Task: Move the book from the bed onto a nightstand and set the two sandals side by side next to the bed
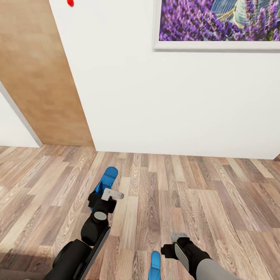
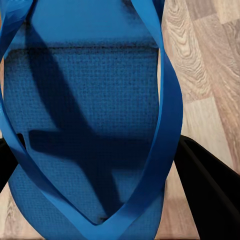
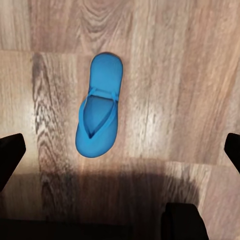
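Observation:
One bright blue sandal [image 1: 107, 178] hangs above the wood floor, sticking out forward past my left gripper [image 1: 102, 193], which is shut on it. In the left wrist view this sandal [image 2: 85, 115] lies close up with its straps, and a black finger [image 2: 212, 195] presses at its side. The second sandal [image 3: 100, 107] lies flat on the floor, sole down, below my right gripper [image 3: 120, 155], whose fingers stand wide apart and hold nothing. In the head view that sandal [image 1: 155, 266] sits just left of the right gripper [image 1: 175, 243]. Book, bed and nightstand are out of view.
A white wall [image 1: 175, 109] rises straight ahead, with a framed lavender picture [image 1: 219, 21] at upper right. A light wooden door [image 1: 39, 74] stands at the left. Brown plank floor [image 1: 202, 194] spreads between me and the wall.

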